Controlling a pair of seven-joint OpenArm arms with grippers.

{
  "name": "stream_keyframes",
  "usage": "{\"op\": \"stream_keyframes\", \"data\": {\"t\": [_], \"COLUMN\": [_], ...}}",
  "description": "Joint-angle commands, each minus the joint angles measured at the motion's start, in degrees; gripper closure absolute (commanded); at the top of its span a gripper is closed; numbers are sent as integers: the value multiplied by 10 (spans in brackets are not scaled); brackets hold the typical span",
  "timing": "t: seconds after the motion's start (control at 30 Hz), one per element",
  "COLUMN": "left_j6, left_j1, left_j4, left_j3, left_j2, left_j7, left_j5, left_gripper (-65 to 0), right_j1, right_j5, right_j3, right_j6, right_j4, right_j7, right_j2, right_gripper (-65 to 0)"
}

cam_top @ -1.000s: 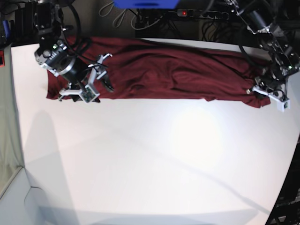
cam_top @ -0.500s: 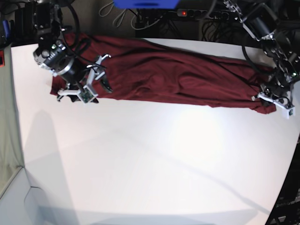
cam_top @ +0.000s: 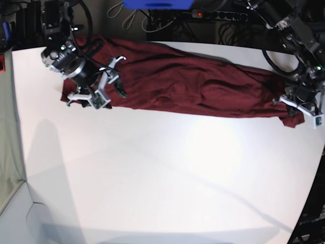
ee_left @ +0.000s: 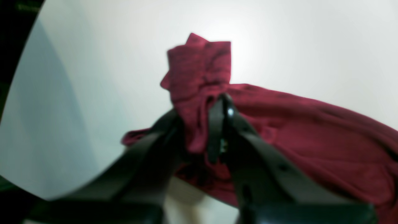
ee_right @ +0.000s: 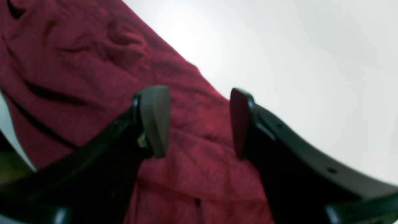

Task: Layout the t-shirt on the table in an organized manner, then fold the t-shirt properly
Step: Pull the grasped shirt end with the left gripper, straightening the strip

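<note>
The maroon t-shirt (cam_top: 183,86) lies stretched in a long creased band across the far part of the white table (cam_top: 162,178). My left gripper (cam_top: 285,104) is at the band's right end in the base view. In the left wrist view it (ee_left: 199,121) is shut on a bunched end of the t-shirt (ee_left: 199,68), well above the table (ee_left: 295,37). My right gripper (cam_top: 118,76) is over the band's left end. In the right wrist view it (ee_right: 197,121) is open and empty well above the t-shirt (ee_right: 93,77).
Black cables and a power strip (cam_top: 218,15) run behind the table's far edge, beside a blue object (cam_top: 157,4). The table's curved edge (cam_top: 314,198) drops away at the right. The left edge borders a grey surface (cam_top: 10,152).
The t-shirt has been drawn to the right in the base view and now lies narrower and tauter. My left gripper moved right and nearer with its end. My right gripper shifted slightly right.
</note>
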Motion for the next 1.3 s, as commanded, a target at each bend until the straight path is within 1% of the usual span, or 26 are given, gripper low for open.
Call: {"op": "stream_keyframes", "data": {"t": [0.0,0.13,0.4,0.5,0.57,0.7,0.83,0.93,1.17,1.27], "left_j6": [0,2,3,3,3,-1,-2,-2,-1,-1], "left_j1": [0,16,41,40,35,5,-18,-29,-48,-68], "left_j4": [27,75,105,97,79,26,-15,-40,-83,-104], "left_j3": [-1,-1,0,-2,-1,-1,-4,-5,-6,-6], "left_j2": [-3,12,14,20,23,21,18,-3,-36,-46], "left_j7": [-11,-10,-10,-14,-16,-17,-17,-17,-17,-17], "left_j5": [-6,-6,-6,-2,14,38,42,39,37,40], "left_gripper": [-2,-2,-2,-2,-2,-2,-2,-2,-3,-5], "right_j1": [4,4,1,0,0,-2,-3,-7,-10,-10], "right_j5": [7,7,8,10,10,10,10,10,8,8], "right_j3": [2,2,2,2,0,-1,-1,-1,0,1], "right_j6": [0,0,0,0,0,0,0,0,0,0], "right_j4": [9,9,10,11,11,11,11,11,13,13], "right_j7": [14,14,14,14,14,14,14,14,14,14], "right_j2": [2,1,1,1,1,1,0,0,0,1], "right_gripper": [-318,-318,-318,-318,-318,-318,-317,-317,-317,-317]}}
